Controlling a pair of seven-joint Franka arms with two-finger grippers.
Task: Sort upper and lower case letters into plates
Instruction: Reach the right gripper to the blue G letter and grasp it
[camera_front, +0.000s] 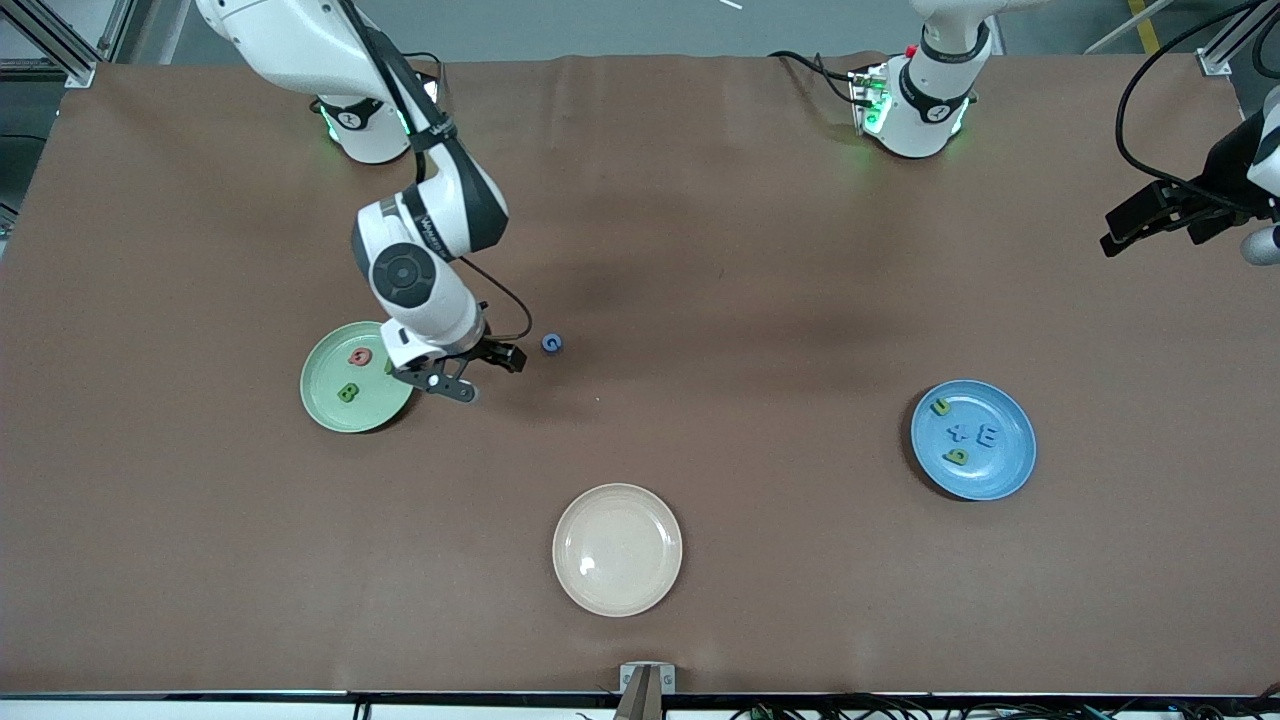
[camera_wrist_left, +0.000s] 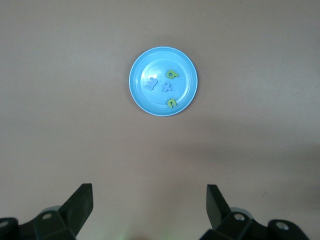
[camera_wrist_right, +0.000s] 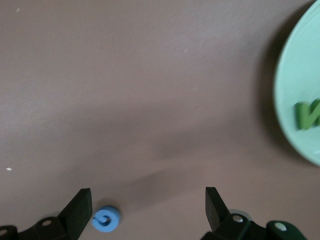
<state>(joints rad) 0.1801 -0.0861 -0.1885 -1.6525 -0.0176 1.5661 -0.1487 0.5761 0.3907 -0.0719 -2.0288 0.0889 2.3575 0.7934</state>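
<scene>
Brown tabletop cover (camera_front: 760, 250) spans nearly the whole front view, matte, with soft creases near its top edge and dim shadow patches mid-table. Cream-beige round plate (camera_front: 617, 549) sits on it near the camera-side edge, with a small glare spot on its surface. Small metal bracket (camera_front: 646, 680) clamps that edge just below the plate. Grey floor (camera_front: 620, 25) shows past the table's top edge. Aluminium frame struts (camera_front: 60, 45) stand at both top corners. Dark cables (camera_front: 900, 708) run under the camera-side edge.
</scene>
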